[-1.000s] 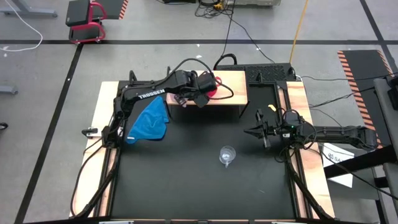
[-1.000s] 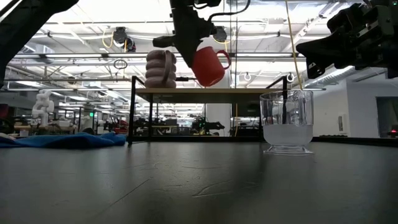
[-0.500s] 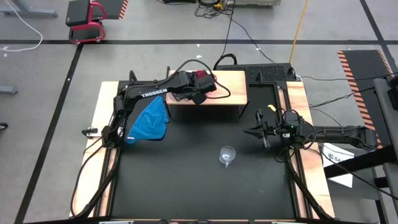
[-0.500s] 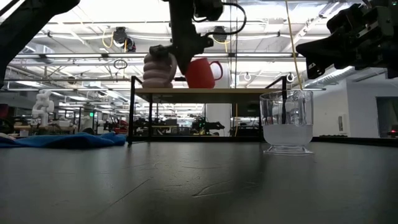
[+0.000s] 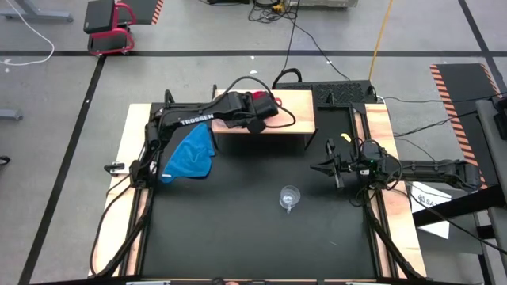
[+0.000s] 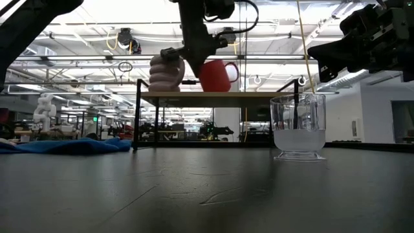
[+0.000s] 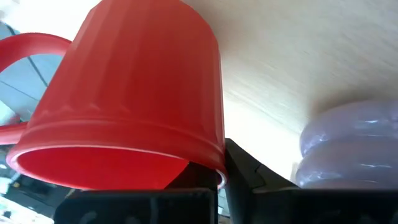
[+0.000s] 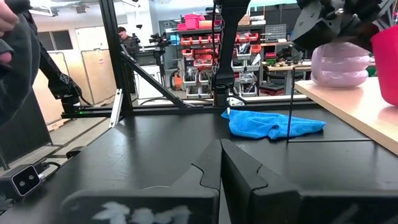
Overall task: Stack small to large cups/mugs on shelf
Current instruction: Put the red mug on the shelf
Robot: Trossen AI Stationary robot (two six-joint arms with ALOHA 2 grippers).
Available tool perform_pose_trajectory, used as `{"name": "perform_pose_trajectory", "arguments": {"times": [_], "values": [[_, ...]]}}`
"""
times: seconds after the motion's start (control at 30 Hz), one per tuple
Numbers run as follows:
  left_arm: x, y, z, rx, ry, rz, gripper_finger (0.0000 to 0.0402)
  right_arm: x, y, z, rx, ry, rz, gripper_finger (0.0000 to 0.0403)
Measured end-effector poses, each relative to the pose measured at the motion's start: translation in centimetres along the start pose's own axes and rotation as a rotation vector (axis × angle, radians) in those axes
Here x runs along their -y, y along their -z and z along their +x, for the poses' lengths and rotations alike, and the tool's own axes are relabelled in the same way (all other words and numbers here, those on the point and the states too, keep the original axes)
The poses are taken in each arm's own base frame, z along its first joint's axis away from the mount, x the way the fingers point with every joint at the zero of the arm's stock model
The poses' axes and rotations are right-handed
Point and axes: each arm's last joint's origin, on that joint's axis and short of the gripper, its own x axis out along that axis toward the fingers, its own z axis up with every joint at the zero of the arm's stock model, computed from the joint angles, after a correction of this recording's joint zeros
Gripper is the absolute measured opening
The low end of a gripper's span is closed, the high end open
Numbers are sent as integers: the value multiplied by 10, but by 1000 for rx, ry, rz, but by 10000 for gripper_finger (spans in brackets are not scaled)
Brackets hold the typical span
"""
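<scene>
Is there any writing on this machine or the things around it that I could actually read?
"TROSSEN": white letters along the dark left arm, seen from above.
White paper sheets at the table's right edge: any print too small to read.
Red mug, lilac mug, glass cup, blue cloth: no lettering visible.
</scene>
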Motion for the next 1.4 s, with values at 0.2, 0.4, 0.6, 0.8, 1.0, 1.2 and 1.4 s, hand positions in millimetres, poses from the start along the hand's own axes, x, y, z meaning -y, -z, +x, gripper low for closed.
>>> {"name": "perform_pose_trajectory", "arguments": {"times": [0.2, 0.4, 0.6, 0.8, 1.0, 1.2, 1.4], "values": [[-2, -3, -1, 6, -24, 34, 6, 0, 0, 0, 0, 0, 0, 0], [-4, -10, -7, -30, -54, 47, 6, 0, 1, 0, -10, 1, 4, 0], [-2, -17, -14, -80, -60, 18, 6, 0, 2, 0, -23, 2, 8, 0], [2, -26, -22, -74, -60, 30, 6, 0, 2, 0, -23, 2, 8, 0], [1, -31, -26, -98, -91, -36, 6, 0, 2, 0, -23, 2, 7, 0], [1, -34, -28, -33, -83, -151, 6, 0, 2, 0, -23, 2, 1, 0], [9, -37, -30, 92, 10, -243, 6, 0, 2, 0, -23, 2, 6, 0]]}}
